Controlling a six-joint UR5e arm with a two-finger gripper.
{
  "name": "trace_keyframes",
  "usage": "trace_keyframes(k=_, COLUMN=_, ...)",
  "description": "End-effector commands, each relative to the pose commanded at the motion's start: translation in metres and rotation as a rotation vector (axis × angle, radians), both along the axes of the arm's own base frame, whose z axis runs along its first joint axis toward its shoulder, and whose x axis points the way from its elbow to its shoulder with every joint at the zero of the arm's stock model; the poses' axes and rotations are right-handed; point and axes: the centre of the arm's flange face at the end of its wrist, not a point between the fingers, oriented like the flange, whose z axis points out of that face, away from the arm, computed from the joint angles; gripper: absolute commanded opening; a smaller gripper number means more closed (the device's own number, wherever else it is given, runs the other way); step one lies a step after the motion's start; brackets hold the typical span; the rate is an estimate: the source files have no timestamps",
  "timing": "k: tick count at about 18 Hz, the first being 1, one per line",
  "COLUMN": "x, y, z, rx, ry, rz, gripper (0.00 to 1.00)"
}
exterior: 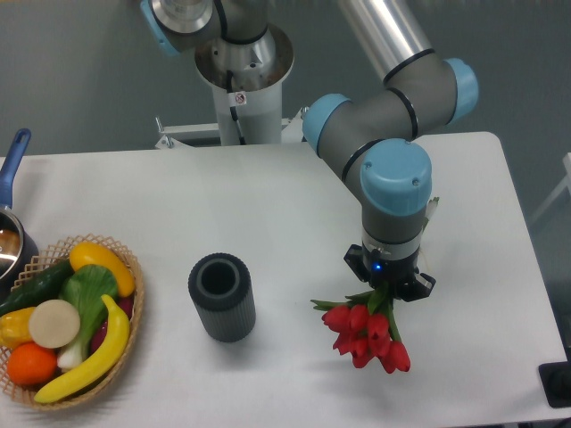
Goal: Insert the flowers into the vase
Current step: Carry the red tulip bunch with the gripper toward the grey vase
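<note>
A: A white desk [268,205] against a grey wall. The UR5e arm's gripper [389,287] points straight down over the right half, and a bunch of red tulips [368,335] spreads out just beneath it, buds toward the camera, leaves splayed to the left.

B: Which step is this?

A: By my reading, the grasp or the first of the lift. The stems run up under the gripper, so it looks to have hold of the flowers, but the fingers are masked by the wrist and the leaves. I cannot tell whether they are closed on the stems.

B: And the vase?

A: The dark ribbed vase [221,297] stands upright to the left, well apart from the tulips, mouth open and unfilled. The next move likely calls for raising the bunch, turning it stems-down, carrying it left and lowering into that narrow mouth.

B: Anything else unclear?

A: Whether the buds rest on the desk or hang clear. A wicker fruit basket [130,325] and a blue-handled pot [12,234] are cut off at the left edge.
</note>
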Motion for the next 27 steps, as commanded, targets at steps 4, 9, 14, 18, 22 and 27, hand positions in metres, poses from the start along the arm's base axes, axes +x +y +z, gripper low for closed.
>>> trace_keyframes(k=4, x=0.014, y=0.013, z=0.0, rx=0.043, ry=-0.026, rz=0.003, gripper=0.0)
trace_keyframes(k=9, x=0.031, y=0.044, z=0.016, rx=0.229, ry=-0.044, rz=0.036, gripper=0.0)
trace_keyframes(k=14, x=0.052, y=0.08, z=0.031, rx=0.538, ry=-0.21, rz=0.097, gripper=0.0)
trace_keyframes(k=18, x=0.064, y=0.095, z=0.063, rx=0.715, ry=-0.34, rz=0.048, gripper=0.0)
trace_keyframes(k=22, x=0.06, y=0.098, z=0.111, rx=0.826, ry=-0.369, rz=0.043, gripper=0.01)
trace_keyframes(k=27, x=0.063, y=0.08, z=0.159, rx=0.987, ry=-0.42, rz=0.021, gripper=0.05)
